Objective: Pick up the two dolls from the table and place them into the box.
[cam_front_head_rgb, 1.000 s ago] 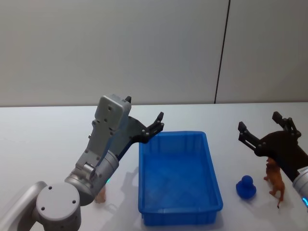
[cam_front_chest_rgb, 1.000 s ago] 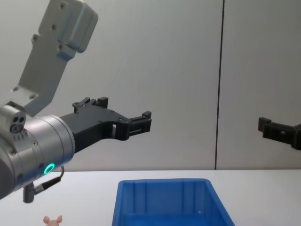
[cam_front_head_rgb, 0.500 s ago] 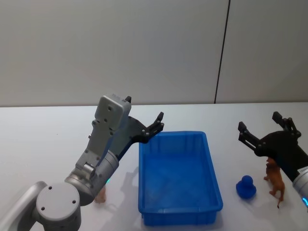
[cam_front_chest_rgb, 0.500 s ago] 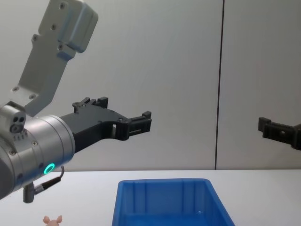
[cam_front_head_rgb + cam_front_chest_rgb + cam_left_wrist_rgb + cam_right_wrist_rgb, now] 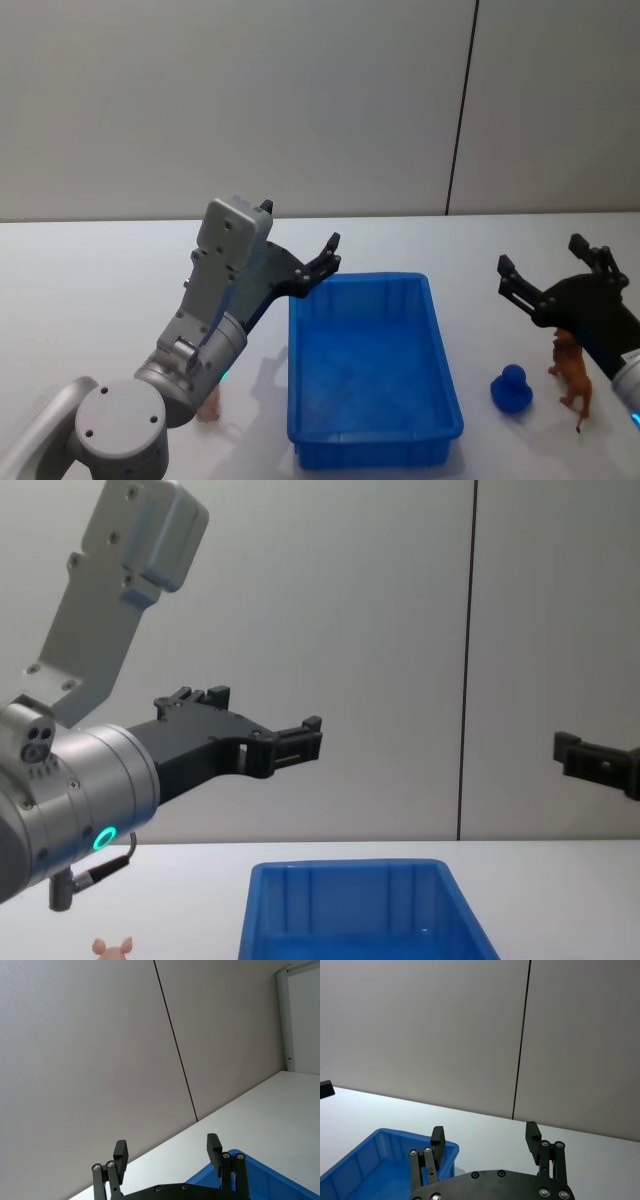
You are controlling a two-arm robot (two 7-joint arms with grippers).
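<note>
Right gripper point(image 5: 541, 256) hovers wide open and empty, above and just behind the brown doll point(image 5: 572, 372). That doll stands on the table point(image 5: 80, 290), right of the box point(image 5: 375, 278). The pink doll point(image 5: 112, 947) stands left of the box, beside the left arm. Left gripper point(image 5: 167, 1146), also wide and empty, hangs over the box's far left corner. Lower each gripper straight over its doll, centre the body between the fingers, then close. Avoid the blue toy point(image 5: 511, 390) beside the brown doll. Count: two dolls, one box, one blue toy.
</note>
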